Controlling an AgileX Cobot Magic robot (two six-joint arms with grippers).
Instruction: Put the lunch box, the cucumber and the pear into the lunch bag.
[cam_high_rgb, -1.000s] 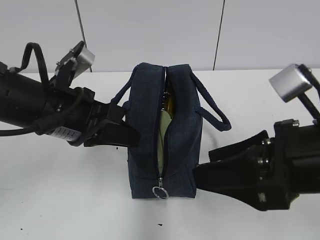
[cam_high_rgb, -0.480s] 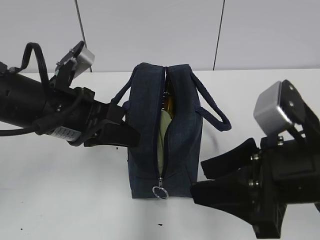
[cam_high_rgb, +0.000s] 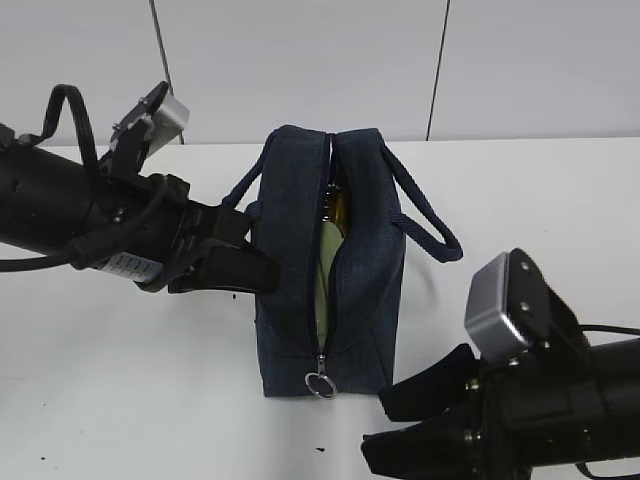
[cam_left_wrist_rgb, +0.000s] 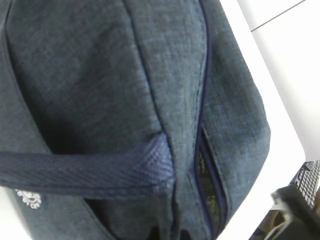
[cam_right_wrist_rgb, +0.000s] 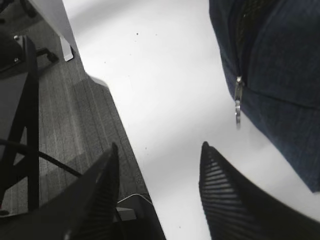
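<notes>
The navy lunch bag (cam_high_rgb: 360, 290) stands in the middle of the white table, its top zipper partly open. In the gap I see the pale green lunch box lid (cam_high_rgb: 322, 268) and a yellow-brown bit of the pear (cam_high_rgb: 341, 208). The cucumber is hidden. The silver ring pull (cam_high_rgb: 320, 385) hangs at the bag's near end and also shows in the right wrist view (cam_right_wrist_rgb: 238, 107). My left gripper (cam_high_rgb: 250, 262) is against the bag's left side by the handle (cam_left_wrist_rgb: 85, 172), with the bag fabric (cam_left_wrist_rgb: 100, 75) puckered at its hidden tips. My right gripper (cam_high_rgb: 377, 425) (cam_right_wrist_rgb: 159, 152) is open and empty, low by the bag's near right corner.
The table's front edge (cam_right_wrist_rgb: 125, 135) runs just under my right gripper, with grey floor and a dark stand (cam_right_wrist_rgb: 22, 125) beyond it. A white panelled wall (cam_high_rgb: 300, 60) stands behind the table. The bag's right handle (cam_high_rgb: 430, 215) loops out to the right.
My right arm has swung down and toward the front, from the bag's right side to below its near right corner, jaws still open. The left arm and the bag have not moved.
</notes>
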